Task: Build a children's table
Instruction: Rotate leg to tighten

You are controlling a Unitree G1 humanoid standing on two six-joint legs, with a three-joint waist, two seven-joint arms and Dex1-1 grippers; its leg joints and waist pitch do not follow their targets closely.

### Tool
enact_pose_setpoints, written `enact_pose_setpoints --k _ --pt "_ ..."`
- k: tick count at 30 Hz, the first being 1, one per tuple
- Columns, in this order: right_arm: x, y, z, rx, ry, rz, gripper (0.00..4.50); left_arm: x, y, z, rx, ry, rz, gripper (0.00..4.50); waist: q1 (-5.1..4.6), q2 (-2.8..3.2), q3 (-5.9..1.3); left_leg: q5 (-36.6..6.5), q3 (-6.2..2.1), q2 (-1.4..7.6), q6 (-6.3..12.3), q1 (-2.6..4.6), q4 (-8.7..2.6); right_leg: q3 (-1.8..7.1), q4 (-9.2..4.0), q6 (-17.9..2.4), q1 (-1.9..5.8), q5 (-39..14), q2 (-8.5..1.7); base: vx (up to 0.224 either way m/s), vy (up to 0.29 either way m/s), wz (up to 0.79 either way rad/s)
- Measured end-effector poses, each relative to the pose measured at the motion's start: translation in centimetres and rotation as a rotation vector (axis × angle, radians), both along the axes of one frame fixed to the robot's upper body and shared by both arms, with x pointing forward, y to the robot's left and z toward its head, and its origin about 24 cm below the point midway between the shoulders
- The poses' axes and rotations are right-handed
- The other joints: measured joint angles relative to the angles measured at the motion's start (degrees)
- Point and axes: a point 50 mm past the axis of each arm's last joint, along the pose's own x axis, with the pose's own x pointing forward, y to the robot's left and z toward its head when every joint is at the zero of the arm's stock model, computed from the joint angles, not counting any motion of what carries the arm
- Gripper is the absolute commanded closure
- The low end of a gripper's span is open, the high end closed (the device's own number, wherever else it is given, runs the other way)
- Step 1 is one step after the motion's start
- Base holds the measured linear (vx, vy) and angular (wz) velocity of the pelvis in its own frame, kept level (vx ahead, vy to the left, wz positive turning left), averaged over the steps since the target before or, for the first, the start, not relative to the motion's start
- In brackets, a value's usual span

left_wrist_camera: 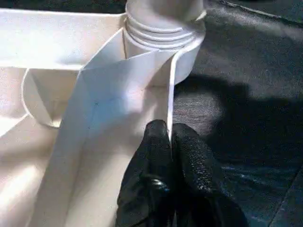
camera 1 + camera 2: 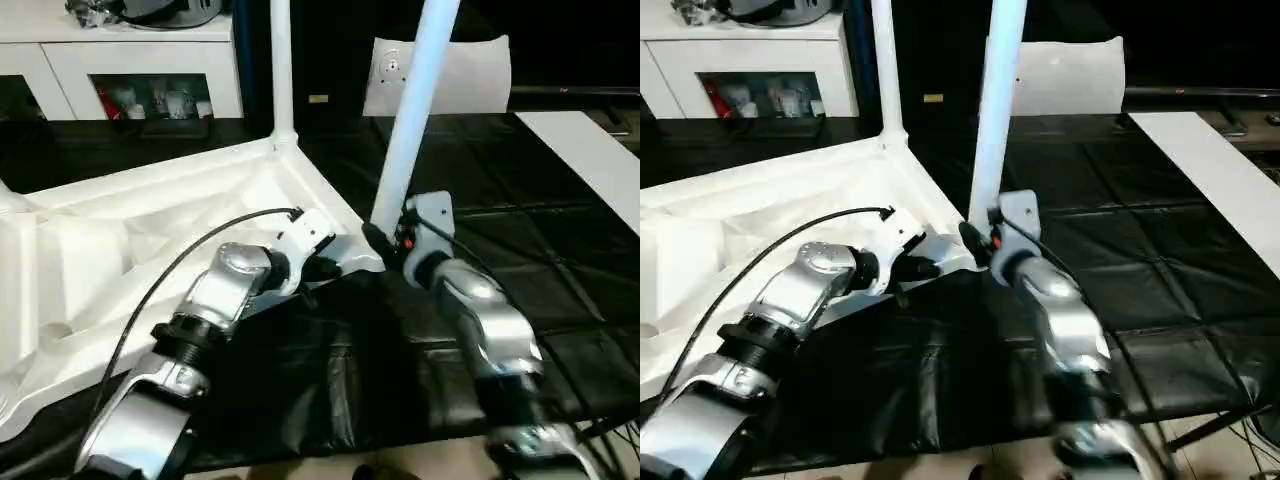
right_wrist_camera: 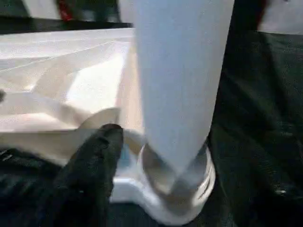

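The children's table [image 2: 150,230] lies upside down on the black work surface, ribbed underside up. One white leg [image 2: 281,70] stands upright in the far corner socket. A second leg [image 2: 415,110] stands in the near right corner socket [image 3: 180,198], leaning slightly. My left gripper [image 1: 170,137] is shut on the thin rim wall of the top, just beside that socket. My right gripper [image 2: 385,245] sits at the base of the second leg. Its one visible finger [image 3: 94,165] stands a little apart from the leg, so the jaws are open around it.
A white cabinet [image 2: 130,60] with shelves stands at the back left. A white sheet [image 2: 450,75] hangs behind the second leg, and a white board [image 2: 590,150] lies at the right. Black cover [image 2: 520,230] stretches right of the table top.
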Motion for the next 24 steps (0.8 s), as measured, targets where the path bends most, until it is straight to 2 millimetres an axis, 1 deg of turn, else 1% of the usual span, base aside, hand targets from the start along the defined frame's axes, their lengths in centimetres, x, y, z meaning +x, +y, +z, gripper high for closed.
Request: enact_pose_setpoints --k 3,4,5,8,10,13,17,21,22,23,24 --pt "-0.7 -0.9 0.1 0.014 -0.004 0.1 0.92 -0.3 1.0 -0.1 0.0 -0.024 -0.044 4.5 -0.31 0.02 0.02 0.0 0.01 0.05 -0.01 -0.02 0.0 0.01 0.0 -0.04 -0.06 0.01 0.05 0.0 0.0 0.0" --pt "-1.0 -1.3 0.2 0.007 -0.004 0.139 0.8 -0.5 1.2 -0.1 -0.004 -0.025 -0.071 4.5 -0.28 0.03 0.02 0.0 0.01 0.05 -0.01 -0.03 0.0 0.01 0.0 -0.05 -0.06 0.01 0.05 0.0 0.0 0.0" --pt "-1.3 -1.9 0.3 -0.012 -0.005 0.201 0.8 -0.7 1.5 -0.1 -0.009 -0.018 -0.105 4.5 -0.26 0.04 0.03 0.0 0.02 0.05 0.0 -0.03 0.01 0.03 0.0 -0.05 -0.06 0.01 0.05 0.0 0.0 0.0" --pt "-1.9 -2.7 0.7 -0.035 -0.005 0.32 0.43 -1.1 2.1 0.0 -0.013 -0.006 -0.185 4.5 0.08 0.05 0.04 0.0 0.02 0.05 -0.02 -0.03 0.02 0.03 0.01 -0.09 -0.05 0.03 0.05 0.0 0.0 0.0" --pt "-2.3 -3.0 0.7 -0.03 -0.001 0.383 0.43 -1.3 2.7 0.0 0.001 -0.007 -0.226 4.5 0.65 0.06 0.04 0.01 0.02 0.07 -0.02 -0.02 0.05 0.02 0.04 -0.08 -0.04 0.03 0.05 0.0 0.0 0.0" --pt "-3.1 -3.6 0.8 -0.052 0.018 0.526 0.43 -1.8 3.9 0.2 0.044 0.006 -0.326 4.5 1.08 0.07 0.05 0.02 0.01 0.07 -0.03 0.02 0.12 0.03 0.04 0.05 0.05 -0.05 0.04 0.0 0.0 0.0" --pt "-3.7 -4.1 0.9 -0.087 0.025 0.662 0.43 -2.3 4.8 0.3 0.069 0.03 -0.431 4.5 1.88 0.12 0.08 0.02 0.02 0.03 -0.02 0.1 0.23 0.03 0.03 0.13 0.3 -0.1 -0.09 0.0 0.0 0.0" --pt "-4.0 -4.5 0.8 -0.079 0.045 0.744 0.43 -2.7 5.3 0.4 0.075 0.061 -0.515 4.5 2.51 0.11 0.08 0.02 0.02 0.02 -0.02 0.08 0.29 0.03 0.05 0.14 0.34 -0.1 -0.17 0.0 0.0 0.0" --pt "-4.0 -4.4 0.8 -0.073 0.053 0.776 0.6 -3.0 5.4 0.5 0.075 0.075 -0.549 4.5 2.65 0.12 0.08 0.02 0.02 0.02 -0.02 0.07 0.29 0.02 0.06 0.13 0.34 -0.1 -0.17 0.0 0.0 0.0" --pt "-4.0 -4.4 0.9 -0.073 0.055 0.794 0.6 -3.0 5.4 0.5 0.076 0.081 -0.565 4.5 2.72 0.11 0.08 0.02 0.02 0.02 -0.02 0.07 0.28 0.02 0.06 0.13 0.34 -0.1 -0.18 0.0 0.0 0.0" --pt "-4.0 -4.2 0.9 -0.07 0.053 0.82 0.78 -3.2 5.4 0.5 0.076 0.09 -0.595 4.5 3.01 0.11 0.08 0.02 0.02 0.03 -0.02 0.06 0.28 0.02 0.09 0.13 0.35 -0.1 -0.18 0.0 0.0 0.0"
